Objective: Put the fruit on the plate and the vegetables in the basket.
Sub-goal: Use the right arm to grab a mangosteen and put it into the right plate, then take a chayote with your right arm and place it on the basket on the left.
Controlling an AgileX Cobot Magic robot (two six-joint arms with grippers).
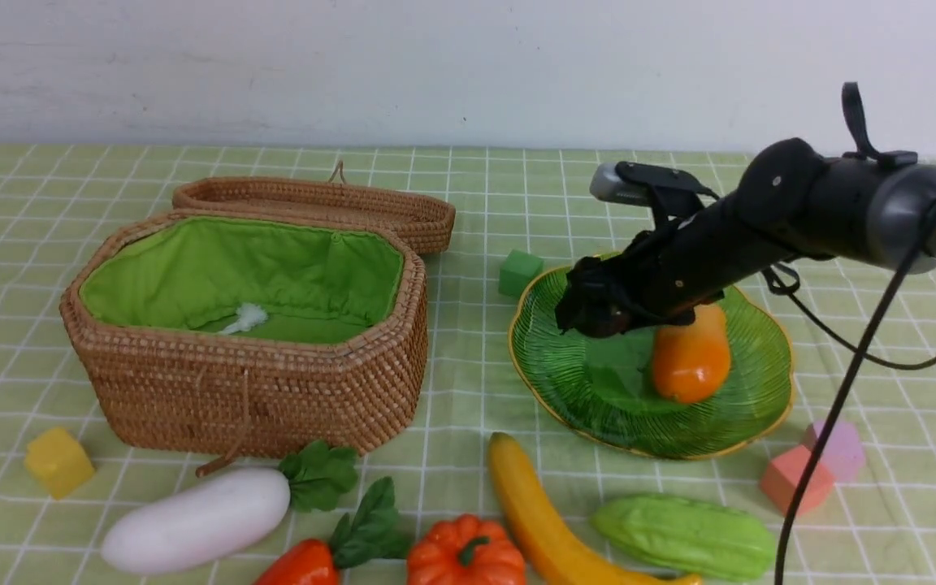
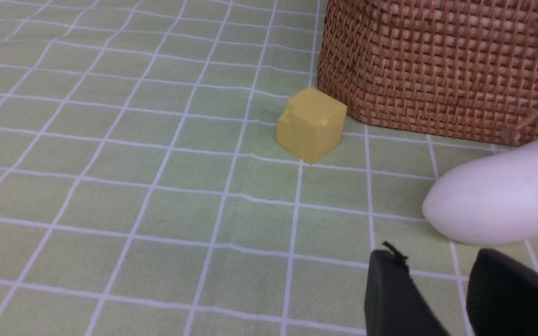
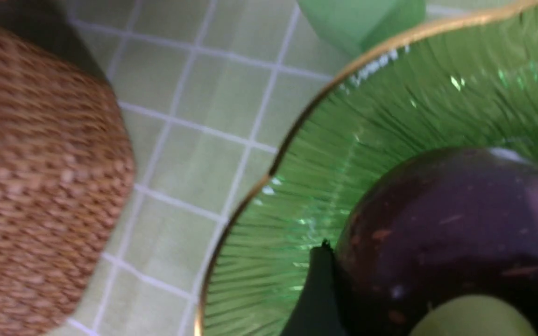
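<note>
We see our right gripper (image 1: 594,305) over the left part of the plate (image 1: 651,431), with the mango (image 1: 691,357) lying on the plate's right half. Left of the plate, we have the basket (image 1: 257,390) toward the table's left edge, its lid (image 1: 322,203) behind it. Along the table's near edge we see the radish (image 1: 200,520), carrot (image 1: 301,565), pumpkin (image 1: 465,556), banana (image 1: 545,520) and gourd (image 1: 687,536), in that order from left to right. A green cube (image 1: 520,273) sits just beside the plate's far left rim.
</note>
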